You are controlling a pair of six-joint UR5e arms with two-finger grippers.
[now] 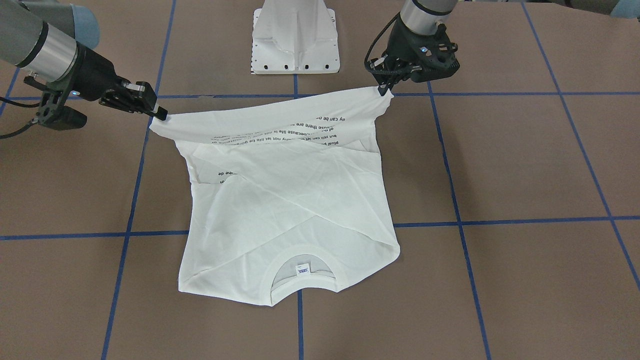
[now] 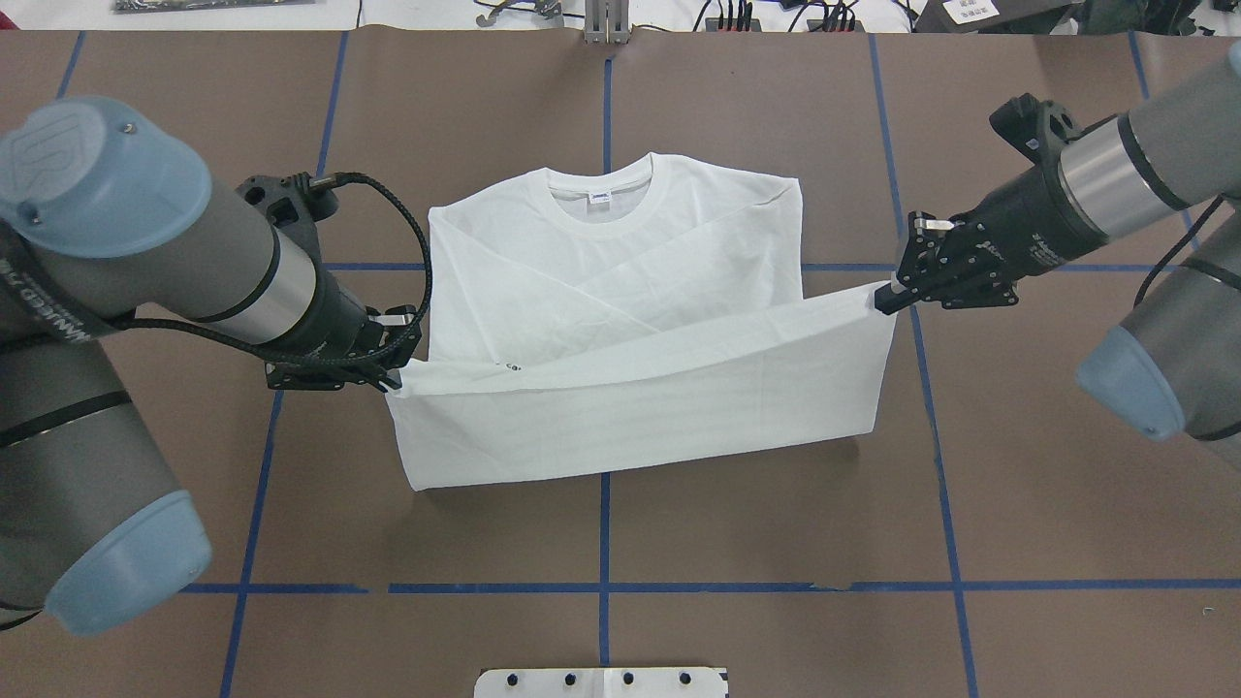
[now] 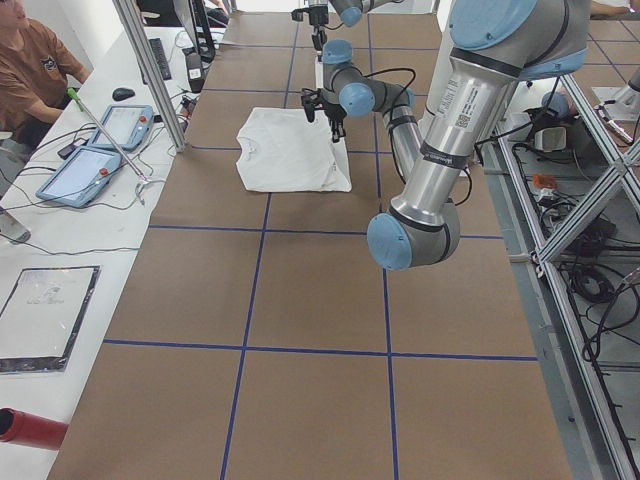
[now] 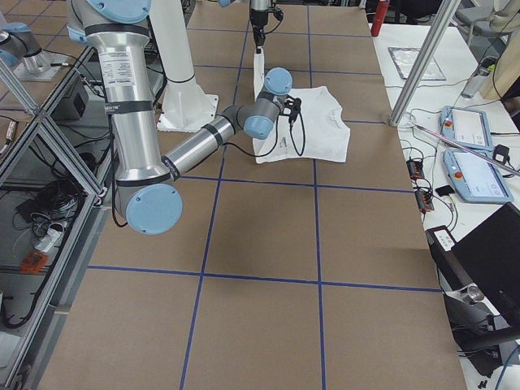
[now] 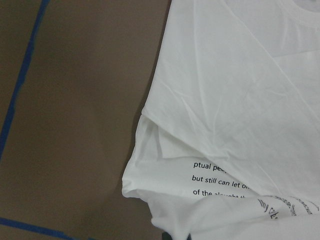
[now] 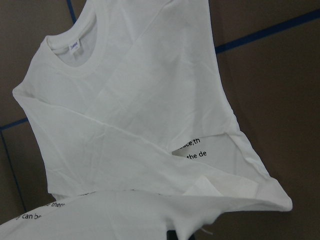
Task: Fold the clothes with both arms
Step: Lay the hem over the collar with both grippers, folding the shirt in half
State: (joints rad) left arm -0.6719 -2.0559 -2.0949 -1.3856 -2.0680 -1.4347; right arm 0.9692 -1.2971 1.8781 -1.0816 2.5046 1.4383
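Aloft, T-shirt hem (image 2: 640,383): left pincer (image 2: 394,376), right pincer (image 2: 883,299).

The white T-shirt (image 1: 300,210) bears black text (image 1: 280,136); the brown table (image 1: 525,160) carries a blue line grid (image 1: 500,220).

Robotics lab: teach pendants (image 3: 85,172), aluminium framing (image 3: 150,75)

"but still can let" in black on the T-shirt (image 5: 235,90)
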